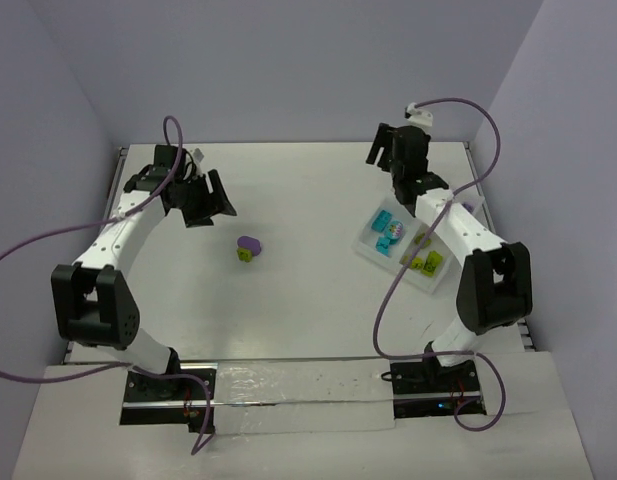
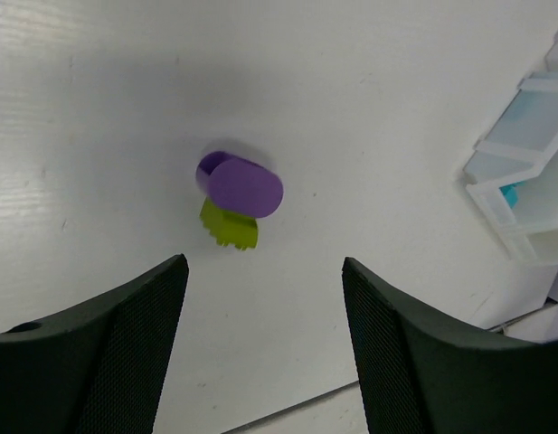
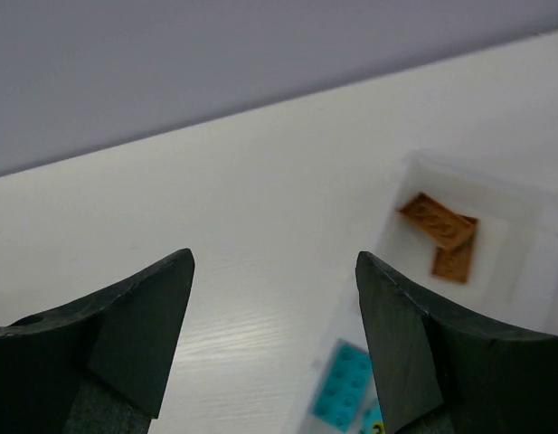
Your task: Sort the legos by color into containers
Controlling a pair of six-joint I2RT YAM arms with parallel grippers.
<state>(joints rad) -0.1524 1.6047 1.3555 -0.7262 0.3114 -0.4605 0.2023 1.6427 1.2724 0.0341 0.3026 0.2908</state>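
A purple lego (image 2: 242,185) sits stacked on a lime green lego (image 2: 229,228) on the table, and the top view shows this clump (image 1: 250,248) left of centre. My left gripper (image 1: 216,205) hangs open up-left of it, and nothing lies between its fingers (image 2: 134,344). The white divided tray (image 1: 363,246) lies at the right. It holds cyan legos (image 1: 386,224), lime green and yellow ones (image 1: 425,262), and two orange ones (image 3: 441,233). My right gripper (image 1: 386,155) is open and empty above the tray's far end.
The walls of the enclosure stand close behind and beside the table. Purple cables loop from both arms. The tray's edge (image 2: 496,149) shows at the right of the left wrist view. A cyan lego (image 3: 346,384) lies below the right fingers.
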